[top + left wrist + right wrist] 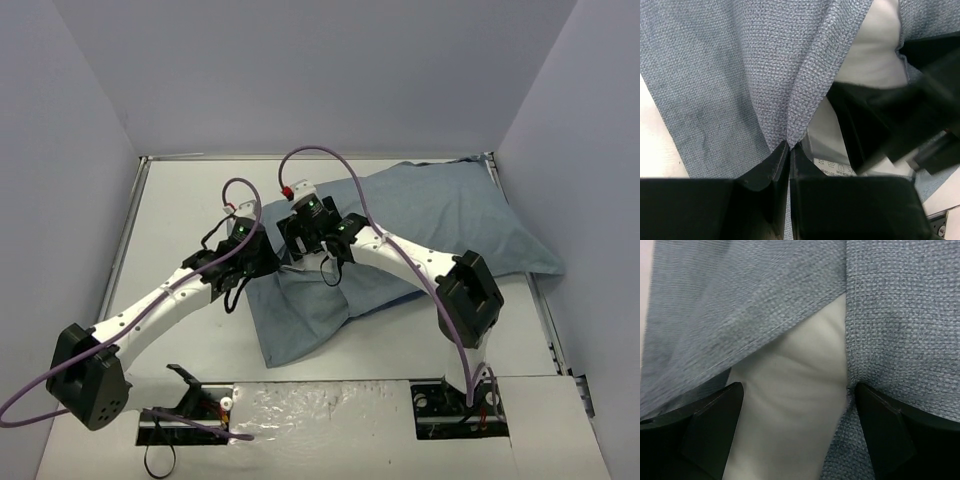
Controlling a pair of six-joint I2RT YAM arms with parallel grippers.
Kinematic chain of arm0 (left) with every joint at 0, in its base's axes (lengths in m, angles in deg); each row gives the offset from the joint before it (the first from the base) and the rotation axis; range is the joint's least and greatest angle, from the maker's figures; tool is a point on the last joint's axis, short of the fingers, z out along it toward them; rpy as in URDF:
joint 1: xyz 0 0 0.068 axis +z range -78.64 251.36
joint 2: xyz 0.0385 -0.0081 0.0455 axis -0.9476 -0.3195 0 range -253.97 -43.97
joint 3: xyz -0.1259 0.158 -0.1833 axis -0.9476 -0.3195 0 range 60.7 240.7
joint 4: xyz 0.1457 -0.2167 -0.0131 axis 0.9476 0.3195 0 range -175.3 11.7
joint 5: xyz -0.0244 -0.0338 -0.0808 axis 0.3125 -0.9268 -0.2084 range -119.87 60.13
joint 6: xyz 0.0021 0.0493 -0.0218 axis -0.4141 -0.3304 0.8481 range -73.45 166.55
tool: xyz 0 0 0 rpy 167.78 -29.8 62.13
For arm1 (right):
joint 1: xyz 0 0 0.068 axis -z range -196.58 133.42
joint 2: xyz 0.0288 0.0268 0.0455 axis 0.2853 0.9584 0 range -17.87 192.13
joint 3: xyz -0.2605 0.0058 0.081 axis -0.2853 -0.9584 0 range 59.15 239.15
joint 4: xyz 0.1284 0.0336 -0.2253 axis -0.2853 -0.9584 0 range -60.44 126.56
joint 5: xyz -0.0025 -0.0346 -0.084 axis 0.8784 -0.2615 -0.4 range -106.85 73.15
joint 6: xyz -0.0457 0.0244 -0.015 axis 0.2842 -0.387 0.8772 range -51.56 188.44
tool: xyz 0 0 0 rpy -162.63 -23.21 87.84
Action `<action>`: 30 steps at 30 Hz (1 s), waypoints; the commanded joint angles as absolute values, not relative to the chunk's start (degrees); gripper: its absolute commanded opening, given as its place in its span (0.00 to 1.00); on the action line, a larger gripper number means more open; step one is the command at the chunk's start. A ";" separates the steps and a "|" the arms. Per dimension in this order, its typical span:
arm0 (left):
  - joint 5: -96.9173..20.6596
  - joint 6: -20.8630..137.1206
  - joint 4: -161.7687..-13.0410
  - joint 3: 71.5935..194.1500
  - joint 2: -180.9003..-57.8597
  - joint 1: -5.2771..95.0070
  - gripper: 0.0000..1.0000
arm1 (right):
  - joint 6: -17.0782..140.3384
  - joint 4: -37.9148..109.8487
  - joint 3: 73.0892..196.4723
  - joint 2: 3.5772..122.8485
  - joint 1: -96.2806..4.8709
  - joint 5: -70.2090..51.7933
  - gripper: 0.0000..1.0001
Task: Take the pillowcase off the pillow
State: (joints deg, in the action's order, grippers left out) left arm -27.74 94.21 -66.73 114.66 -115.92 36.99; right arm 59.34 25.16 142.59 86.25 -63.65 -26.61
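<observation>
The pillowcase [440, 220] lies plain grey-blue side up, from the table's middle to the back right, with the pillow inside. My left gripper [266, 262] is at its open near-left end; in the left wrist view this gripper [789, 146] is shut on a raised fold of the pillowcase [730, 70] hem. The white pillow [875, 50] shows in the opening. My right gripper [300, 248] is just beside it; in the right wrist view it [797, 412] is open, straddling bare pillow [790, 405], its right finger against the pillowcase [900, 315] edge.
The white table [180, 220] is boxed by pale walls on the left, back and right. The right arm's elbow [470, 295] hangs over the pillowcase's near edge. My right gripper's black body [900, 125] crowds the left wrist view. A care label [832, 167] shows below the pillow.
</observation>
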 commanded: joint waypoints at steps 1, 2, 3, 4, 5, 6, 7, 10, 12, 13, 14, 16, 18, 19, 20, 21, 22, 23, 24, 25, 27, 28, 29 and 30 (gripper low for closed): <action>-26.00 95.50 -66.05 113.44 -112.79 37.44 0.02 | 59.13 24.78 140.80 89.27 -64.56 -37.66 0.88; -26.09 95.50 -65.97 112.83 -112.62 37.53 0.02 | 59.04 25.13 139.58 89.53 -64.65 -38.64 0.86; -26.18 95.50 -65.88 112.65 -112.53 37.61 0.02 | 59.21 25.57 138.96 89.71 -64.65 -40.65 0.83; -26.35 95.42 -65.88 112.30 -112.44 37.88 0.02 | 59.48 26.45 138.26 89.80 -64.65 -41.45 0.77; -26.61 95.33 -65.79 112.12 -112.44 38.05 0.02 | 60.00 27.06 137.55 89.71 -64.48 -41.81 0.72; -26.70 95.24 -65.88 111.68 -112.44 38.14 0.02 | 60.53 27.51 136.41 89.36 -63.87 -41.72 0.66; -26.79 95.24 -66.14 111.42 -112.53 38.40 0.02 | 61.06 28.21 135.88 89.01 -63.34 -40.94 0.49; -27.76 95.33 -67.54 110.01 -113.14 38.58 0.02 | 62.46 28.39 135.35 88.31 -60.09 -36.64 0.06; -28.54 95.50 -68.60 108.96 -113.67 38.49 0.02 | 62.99 28.30 135.43 87.35 -57.64 -32.43 0.00; -28.72 95.42 -68.86 108.69 -113.85 38.58 0.02 | 64.04 28.21 135.61 86.82 -54.40 -25.18 0.00; -28.99 95.42 -69.13 108.43 -114.02 38.58 0.02 | 64.92 27.86 135.70 85.50 -52.63 -20.76 0.00; -29.60 95.42 -69.74 107.46 -114.37 38.58 0.02 | 68.95 25.68 137.36 84.62 -47.44 -5.31 0.00; -29.87 95.33 -70.53 106.41 -114.55 38.58 0.02 | 73.52 21.19 139.38 84.09 -44.10 5.34 0.00; -29.87 95.24 -70.80 106.14 -114.72 38.58 0.02 | 76.76 20.22 140.09 83.74 -41.30 12.96 0.00; -29.87 95.15 -71.58 105.88 -115.25 38.67 0.02 | 78.27 19.69 139.92 82.34 -40.06 15.82 0.00; -31.43 94.54 -71.68 105.97 -115.86 38.67 0.02 | 79.77 18.99 139.92 81.54 -39.00 18.02 0.00; -31.71 94.10 -71.77 106.14 -116.39 38.67 0.02 | 82.57 18.38 140.53 80.84 -37.34 21.18 0.00; -31.89 93.40 -71.94 106.32 -117.79 38.67 0.02 | 83.64 16.89 141.23 79.96 -36.45 22.86 0.00; -31.98 93.13 -72.12 106.49 -118.50 38.67 0.02 | 84.43 16.35 142.11 79.78 -35.57 24.79 0.00; -32.41 92.78 -72.47 106.67 -119.11 38.67 0.02 | 84.44 15.91 143.68 79.60 -34.00 26.29 0.00; -32.85 92.34 -73.70 106.76 -121.31 38.58 0.02 | 83.74 15.82 144.66 78.99 -32.32 32.44 0.00; -33.29 92.34 -74.13 106.67 -122.01 38.58 0.02 | 83.48 15.91 145.01 78.90 -31.70 34.37 0.00; -33.56 92.25 -74.84 106.58 -123.41 38.58 0.02 | 82.78 15.91 145.54 78.64 -30.91 37.44 0.00; -33.73 92.17 -75.02 106.67 -124.04 38.41 0.02 | 82.42 15.91 145.63 78.46 -30.56 38.60 0.00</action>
State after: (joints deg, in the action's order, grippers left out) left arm -35.32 94.78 -78.76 106.98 -122.43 38.00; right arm 80.04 17.49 142.00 82.86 -33.70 29.35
